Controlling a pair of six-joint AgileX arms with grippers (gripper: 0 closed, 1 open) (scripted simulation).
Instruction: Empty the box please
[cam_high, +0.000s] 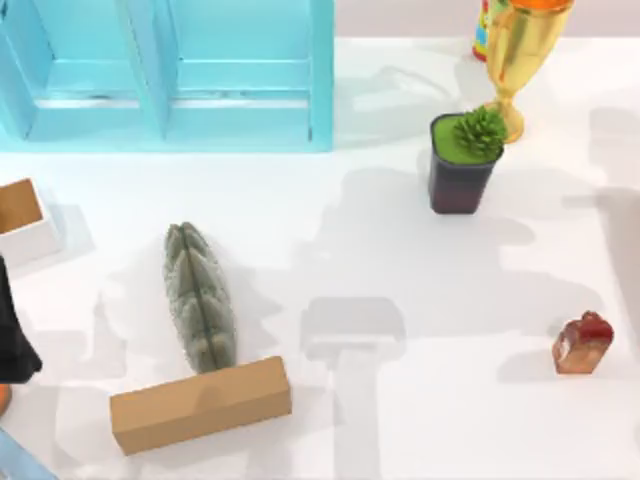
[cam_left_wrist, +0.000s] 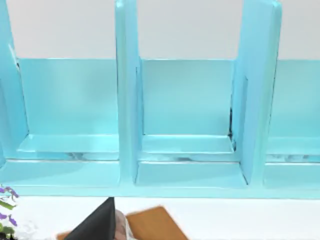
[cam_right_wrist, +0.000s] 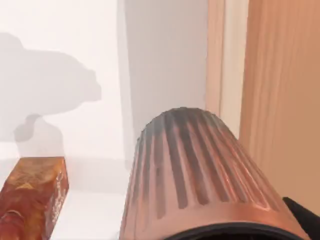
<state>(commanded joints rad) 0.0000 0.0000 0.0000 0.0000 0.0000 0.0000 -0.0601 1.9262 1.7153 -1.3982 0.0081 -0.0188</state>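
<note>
Across the white table (cam_high: 400, 420), soft grey shadows in patches, most of the surface bare. Pale wall behind, seen in the left wrist view above the shelf. Blue shelf (cam_high: 240, 110) along the far edge, left of centre, with upright dividers and open bays; the same shelf (cam_left_wrist: 185, 100) close up in the left wrist view, three bays side by side.

Far right corner: gold trophy (cam_high: 520, 50), a red can (cam_high: 481, 30) just behind it, a potted plant (cam_high: 462, 160) in a dark square pot just in front. Right side, nearer: small red-brown lump (cam_high: 583, 343), well apart from the rest. Left of centre: grey-green ribbed cactus-like thing (cam_high: 200, 298) lying flat, its near end touching or just over a long cardboard block (cam_high: 200, 403).

Box (cam_high: 35, 240) at the table's left edge, partly cut off: small, white walls, brown inside, open at the top. Contents not readable from above.

Left arm (cam_high: 12, 330) as a dark shape at the left edge, nearer than the box and near it. Left gripper: how far open, cannot tell. Left wrist view, low: dark wedge (cam_left_wrist: 97, 225), a brown panel (cam_left_wrist: 155, 225) beside it, purple flowers (cam_left_wrist: 6, 210) at the margin.

Right wrist view: ribbed copper cylinder (cam_right_wrist: 195, 175) very close, an orange-red block (cam_right_wrist: 32, 195) beside it, wood panel (cam_right_wrist: 285, 100) behind. Right gripper: opening and hold, cannot tell.
</note>
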